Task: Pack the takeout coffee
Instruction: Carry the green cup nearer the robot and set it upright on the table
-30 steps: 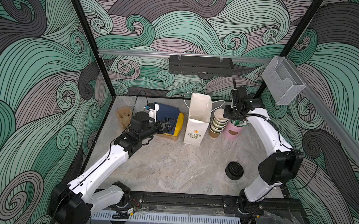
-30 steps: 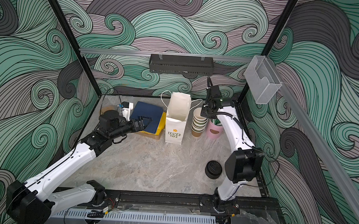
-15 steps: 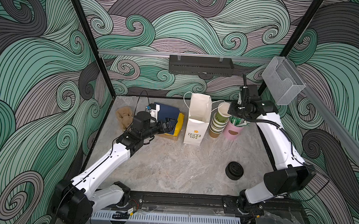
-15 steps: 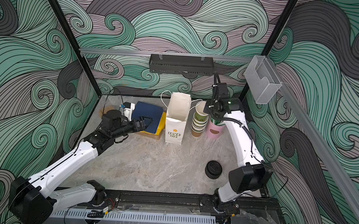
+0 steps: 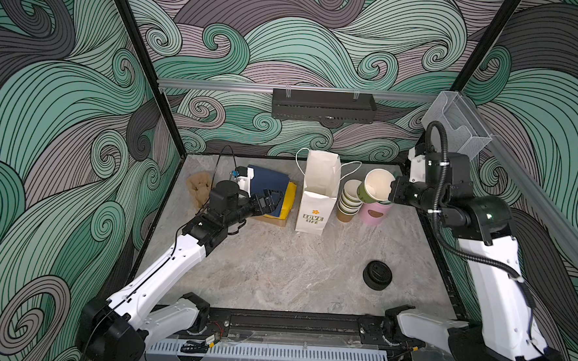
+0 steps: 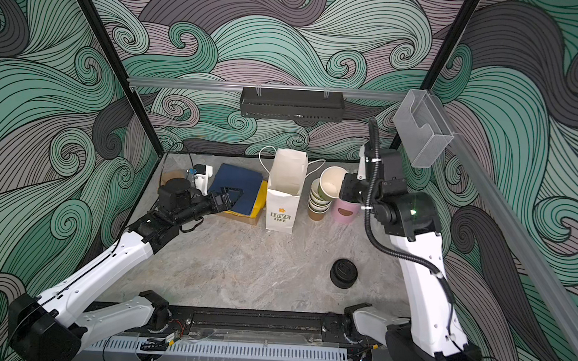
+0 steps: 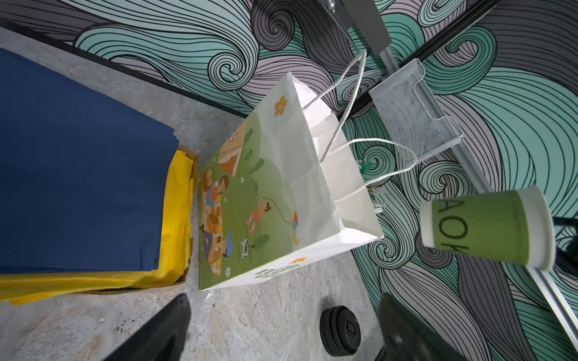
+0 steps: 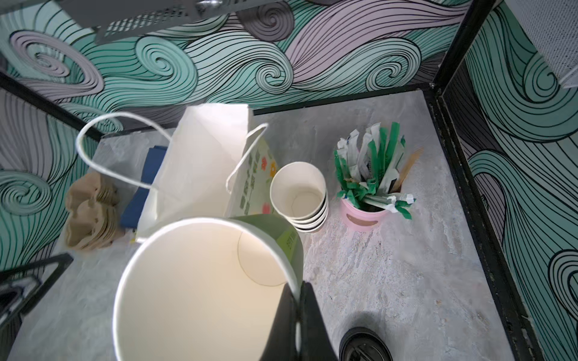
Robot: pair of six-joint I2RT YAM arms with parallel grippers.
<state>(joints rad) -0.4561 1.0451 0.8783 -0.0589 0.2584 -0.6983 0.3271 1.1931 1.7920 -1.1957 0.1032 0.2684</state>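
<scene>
Lids (image 5: 377,275) sit nearest you: a short stack of round, glossy black plastic sip lids on the marbled grey counter (image 5: 276,272). They are on the right arm's side, well apart from everything else.

No capped cup shows in any view, so the takeout coffee is not yet made up. The closest thing to it is the 1 lidless paper cup (image 5: 373,189) held in the air further back. Your right gripper (image 5: 393,194) is clenched on that cup's rim. The right wrist view shows 1 finger inside the cream lining and 1 outside the green wall.

The cup hangs mouth-up but tilted, its base swung toward the bag. It is above the stack of lidless cups (image 5: 349,205) and the pink pot of sachets (image 5: 374,214). From the held cup the lids lie toward the near edge, so I judge the right arm must bring the cup forward and level its axis before a lid goes on. A thin paper wall pinched at 1 spot will likely flex.

Your left gripper (image 5: 270,202) is spread wide and empty above the blue napkins (image 5: 264,180). The white paper bag (image 5: 317,196) stands open between the 2 grippers, just beside the cup stack.
</scene>
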